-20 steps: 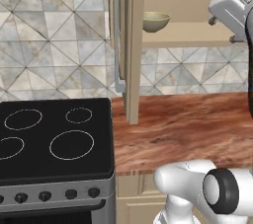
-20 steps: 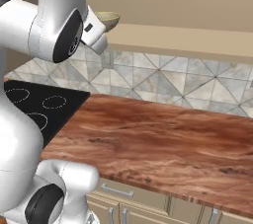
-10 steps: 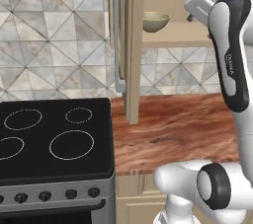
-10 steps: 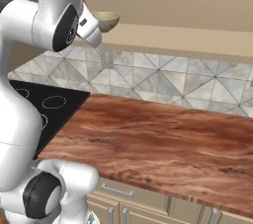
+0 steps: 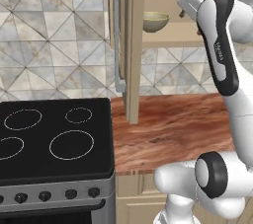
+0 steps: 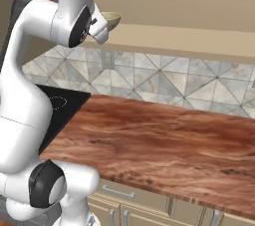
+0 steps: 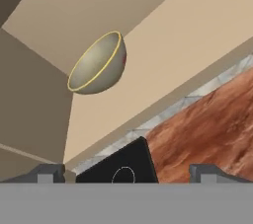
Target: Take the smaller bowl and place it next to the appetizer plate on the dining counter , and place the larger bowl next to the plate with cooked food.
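while the gripper [image 7: 126, 171] hangs raised with jaws spread wide and empty, bowl [image 7: 97, 63] ahead of the fingertips, well apart, on the cabinet shelf [image 5: 197, 34], stove [image 5: 54, 139] and counter [image 6: 164, 145] below

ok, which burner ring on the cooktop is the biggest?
The front-right ring on the black cooktop, on the side next to the wooden counter. The other three rings are visibly smaller.

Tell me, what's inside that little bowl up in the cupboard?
The smaller bowl sits alone on the cupboard shelf. The hand view shows most of its yellowish inside, and nothing lies there. The very bottom is hidden behind its near wall.
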Motion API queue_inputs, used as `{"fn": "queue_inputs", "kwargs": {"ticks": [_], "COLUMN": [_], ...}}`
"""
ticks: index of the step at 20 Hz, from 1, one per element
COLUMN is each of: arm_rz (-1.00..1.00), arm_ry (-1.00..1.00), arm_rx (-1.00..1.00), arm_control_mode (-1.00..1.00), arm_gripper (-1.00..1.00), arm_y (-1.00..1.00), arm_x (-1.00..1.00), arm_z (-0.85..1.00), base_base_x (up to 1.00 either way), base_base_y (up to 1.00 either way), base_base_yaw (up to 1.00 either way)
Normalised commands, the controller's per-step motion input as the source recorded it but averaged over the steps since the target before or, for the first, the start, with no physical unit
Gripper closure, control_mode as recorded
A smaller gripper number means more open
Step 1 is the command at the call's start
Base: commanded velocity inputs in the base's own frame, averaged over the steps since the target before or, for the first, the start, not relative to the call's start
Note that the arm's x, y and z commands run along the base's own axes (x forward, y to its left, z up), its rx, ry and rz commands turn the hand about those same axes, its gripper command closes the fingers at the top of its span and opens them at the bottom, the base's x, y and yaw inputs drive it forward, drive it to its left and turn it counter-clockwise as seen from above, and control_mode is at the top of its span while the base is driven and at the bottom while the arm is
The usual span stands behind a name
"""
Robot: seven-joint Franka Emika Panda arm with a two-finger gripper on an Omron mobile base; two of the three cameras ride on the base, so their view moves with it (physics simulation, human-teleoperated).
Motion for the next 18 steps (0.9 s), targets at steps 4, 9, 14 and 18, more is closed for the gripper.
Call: {"fn": "queue_inputs", "kwargs": {"ticks": [4, 9, 14, 18], "arm_rz": [0.0, -0.01, -0.02, 0.0], "arm_ry": [-0.02, -0.05, 0.05, 0.1], "arm_rx": [0.17, 0.16, 0.02, 0.0], "arm_control_mode": [-1.0, -1.0, -1.0, -1.0], "arm_gripper": [-1.0, -1.0, -1.0, -1.0], "arm_y": [-0.04, 0.0, 0.0, 0.0], "arm_x": [0.11, 0.18, 0.6, 0.71], "arm_z": [-0.01, -0.06, -0.08, -0.03], "base_base_x": [0.0, 0.0, 0.0, 0.0], "base_base_y": [0.0, 0.0, 0.0, 0.0], "base_base_yaw": [0.0, 0.0, 0.0, 0.0]}}
